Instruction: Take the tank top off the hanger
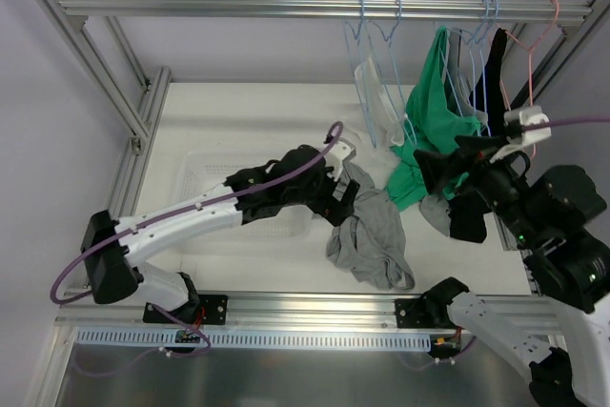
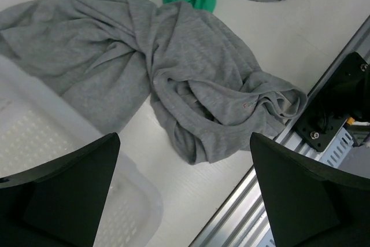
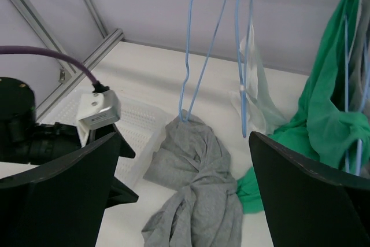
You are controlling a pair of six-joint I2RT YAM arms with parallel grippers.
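The grey tank top (image 1: 367,234) lies crumpled on the white table; it also shows in the left wrist view (image 2: 191,79) and the right wrist view (image 3: 199,189). Two blue hangers (image 3: 191,56) hang from the rail (image 1: 286,7), one empty and one with a white garment. One hanger's lower tip lines up with the top of the grey heap; I cannot tell if they touch. My left gripper (image 1: 341,199) (image 2: 185,160) is open and empty just above the heap's left edge. My right gripper (image 1: 434,173) (image 3: 184,137) is open and empty, raised to the right of the heap.
A green garment (image 1: 434,111) (image 3: 329,120) hangs on a hanger right of the blue ones, with grey and black garments (image 1: 481,69) and a pink hanger (image 1: 534,40) beyond. A white perforated basket (image 1: 205,183) (image 2: 34,143) sits left of the heap. The metal front rail (image 2: 272,172) is close.
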